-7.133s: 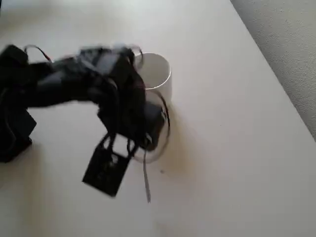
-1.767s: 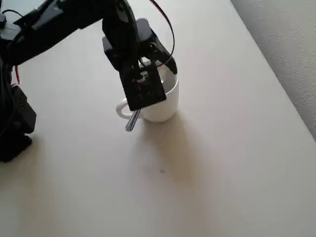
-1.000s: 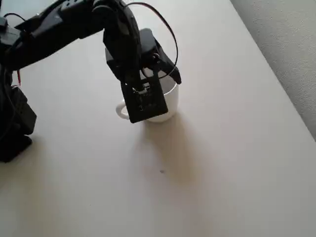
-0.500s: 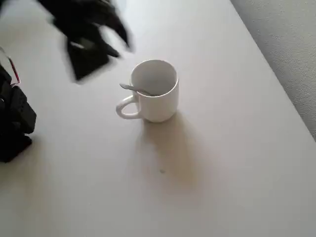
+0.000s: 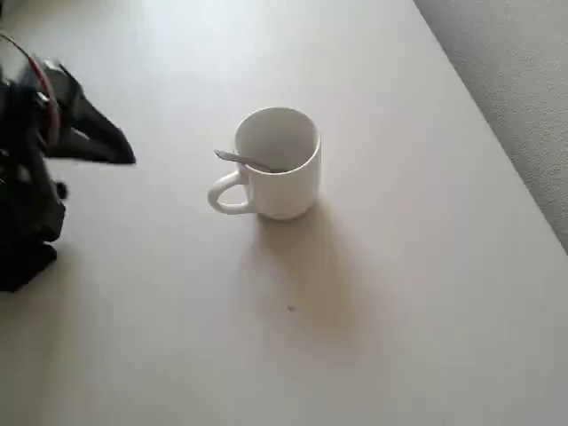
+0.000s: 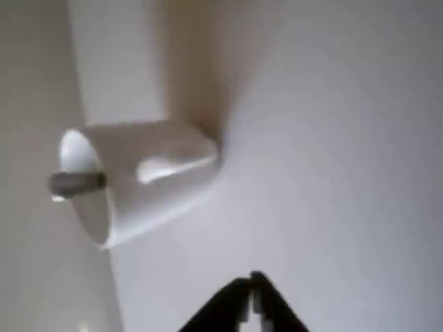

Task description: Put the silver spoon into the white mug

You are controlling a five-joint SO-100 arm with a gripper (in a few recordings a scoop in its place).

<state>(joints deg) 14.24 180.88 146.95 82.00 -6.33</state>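
Observation:
The white mug (image 5: pixel 286 185) stands upright at the middle of the table, its loop handle pointing left in the overhead view. The silver spoon (image 5: pixel 240 160) rests inside it, bowl down, with its slim handle leaning over the left rim. My black gripper (image 5: pixel 122 155) is pulled back to the left edge, well clear of the mug and blurred by motion. In the wrist view the mug (image 6: pixel 156 183) appears turned on its side with the spoon handle (image 6: pixel 76 182) poking out of its mouth. The gripper (image 6: pixel 251 294) fingertips meet at the bottom with nothing between them.
The arm's dark base (image 5: pixel 27 222) sits at the left edge. The pale table (image 5: pixel 399 293) ends at its right edge against a grey textured wall (image 5: pixel 524 80). A tiny dark speck (image 5: pixel 291 308) lies in front of the mug.
The arm let go of the spoon in the mug, then swung away up and left, and now sits folded back at the left edge. Mug and spoon have stayed put since.

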